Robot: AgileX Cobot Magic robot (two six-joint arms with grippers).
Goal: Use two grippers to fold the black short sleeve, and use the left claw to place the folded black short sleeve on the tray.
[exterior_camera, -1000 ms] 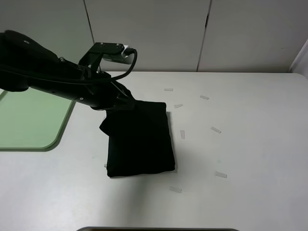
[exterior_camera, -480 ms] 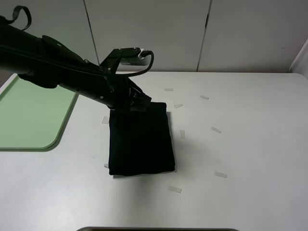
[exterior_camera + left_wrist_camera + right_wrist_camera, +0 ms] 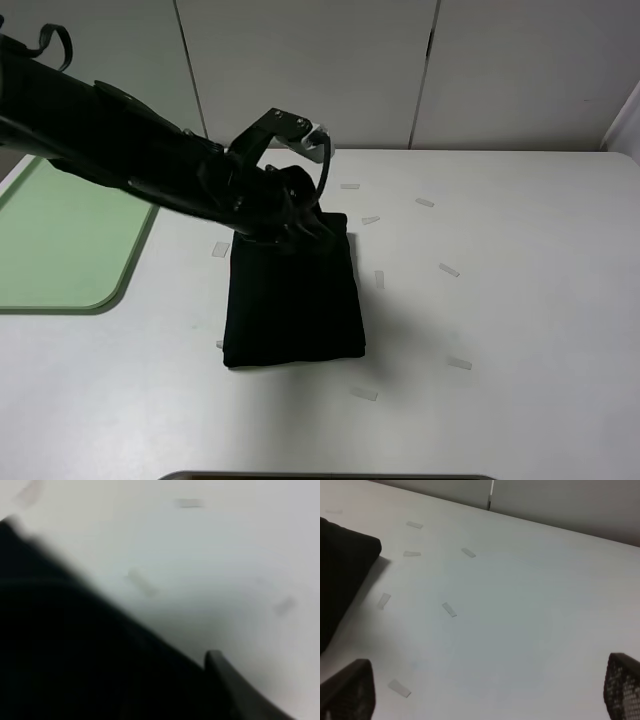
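White surface [image 3: 520, 300] in front of pale wall panels, with small paper scraps [image 3: 448, 270] scattered right of centre. The shirt [image 3: 292, 300] lies folded into a compact black rectangle near the middle. The green tray [image 3: 70, 250] sits at the left edge, well apart from it.

We judge the folding done and the pick-up for transfer to be in hand. The left arm reaches in from the left, its gripper [image 3: 300, 232] well above the far edge of the shirt. We cannot tell whether its jaws are apart or closed: black on black from above, blurred in the wrist view. The next move calls for a firm pinch through all layers at that far edge, then a lift and carry left to the tray without the fold opening.

The left wrist view gives only a dark mass of shirt [image 3: 75, 655] and one fingertip [image 3: 225, 672] above the surface. The right wrist view shows what the high view lacks: the right gripper [image 3: 485, 692], jaws wide apart, nothing held, with the shirt's corner [image 3: 342, 565] to one side.
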